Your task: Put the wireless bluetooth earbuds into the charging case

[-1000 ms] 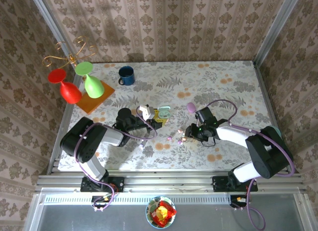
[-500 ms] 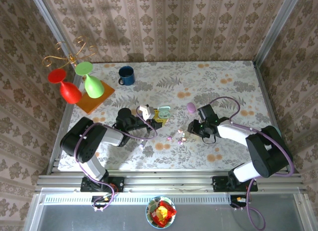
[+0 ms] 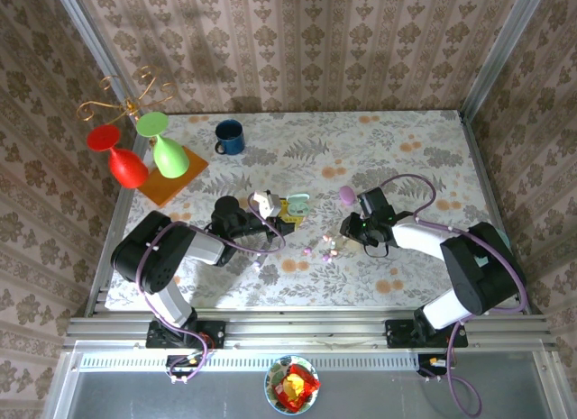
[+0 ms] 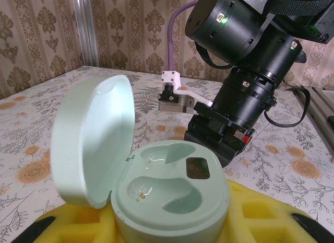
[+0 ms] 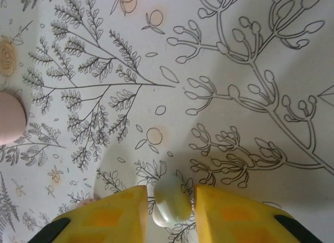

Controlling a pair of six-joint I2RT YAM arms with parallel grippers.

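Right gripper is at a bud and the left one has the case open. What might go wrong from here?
1. The bud is rounded and sits at the very tips of the right gripper, so it may squirt out under a squeeze.
2. The wells are small and shaped; a badly angled bud may not seat.
3. The right arm stands near the lid and could knock the case in the left gripper.

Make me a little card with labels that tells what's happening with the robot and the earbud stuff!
Case: mint green, lid up, both slots empty
Left gripper: shut on the case
Bud: pale green, lying on the table
Right gripper: one finger on each side of the bud, grip unclear
Job done: no, no bud is in the case yet
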